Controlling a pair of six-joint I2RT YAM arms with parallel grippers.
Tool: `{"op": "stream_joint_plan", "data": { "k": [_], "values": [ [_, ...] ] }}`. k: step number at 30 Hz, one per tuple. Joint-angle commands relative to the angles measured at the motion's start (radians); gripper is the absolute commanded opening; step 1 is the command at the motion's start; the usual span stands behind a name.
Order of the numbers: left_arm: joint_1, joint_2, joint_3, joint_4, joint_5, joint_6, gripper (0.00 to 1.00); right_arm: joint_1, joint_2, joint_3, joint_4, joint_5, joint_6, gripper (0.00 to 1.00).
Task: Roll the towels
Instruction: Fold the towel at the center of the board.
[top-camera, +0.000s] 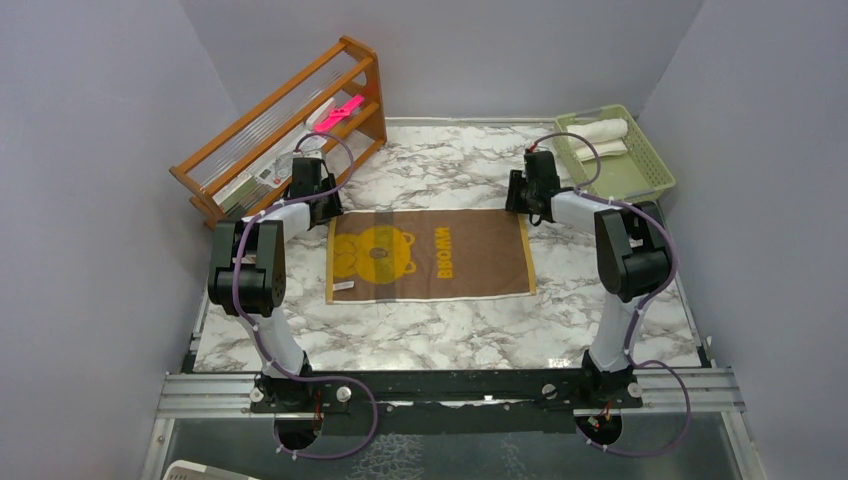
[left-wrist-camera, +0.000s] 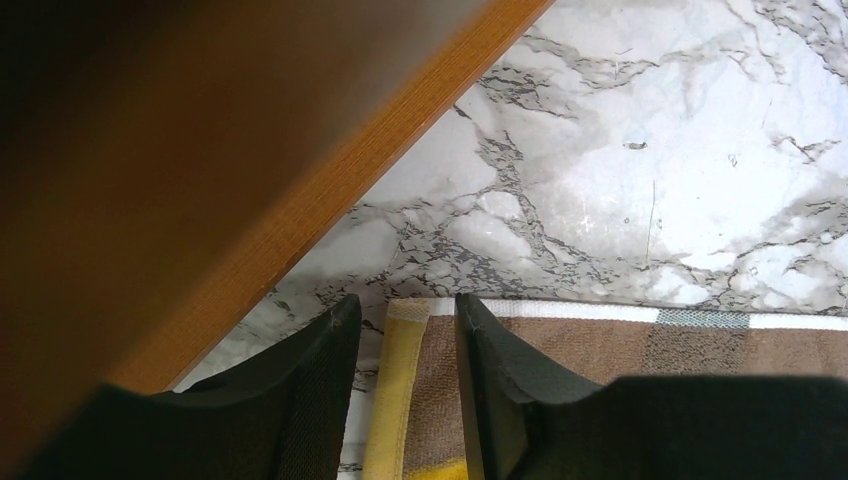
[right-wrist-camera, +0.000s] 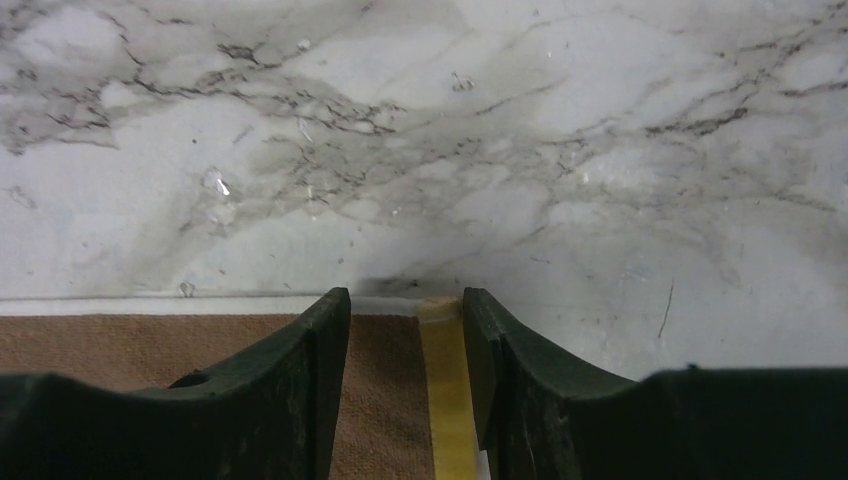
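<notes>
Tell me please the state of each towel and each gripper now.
Brown towel: spread flat on the table, unrolled.
White towels: rolled, lying in the green basket.
Left gripper: open, at the brown towel's far left corner.
Right gripper: open, at its far right corner.

Brown towel (top-camera: 490, 255): yellow capitals (top-camera: 445, 251) beside bear print (top-camera: 377, 252), too small to read.
White tag (top-camera: 343, 286): on towel corner, illegible.

Left arm (top-camera: 250, 265) and right arm (top-camera: 628, 250) reaching forward, elbows raised, left fingers (left-wrist-camera: 325, 390) parted, right fingers (right-wrist-camera: 310, 370) parted
</notes>
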Motion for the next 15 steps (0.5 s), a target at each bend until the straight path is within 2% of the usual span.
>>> {"op": "stream_joint_plan", "data": {
  "k": [1,11,15],
  "values": [
    [0.004,0.021,-0.024,-0.086,-0.038,-0.011,0.42,-0.01,0.027,0.015,-0.08,0.044,0.003,0.45],
    [0.002,0.055,-0.013,-0.102,-0.055,-0.005,0.4,-0.01,0.006,-0.017,-0.105,0.038,-0.002,0.45],
    [0.002,0.027,-0.05,-0.057,-0.052,-0.02,0.39,-0.01,0.002,-0.023,-0.103,0.027,0.0,0.43]
  ]
}}
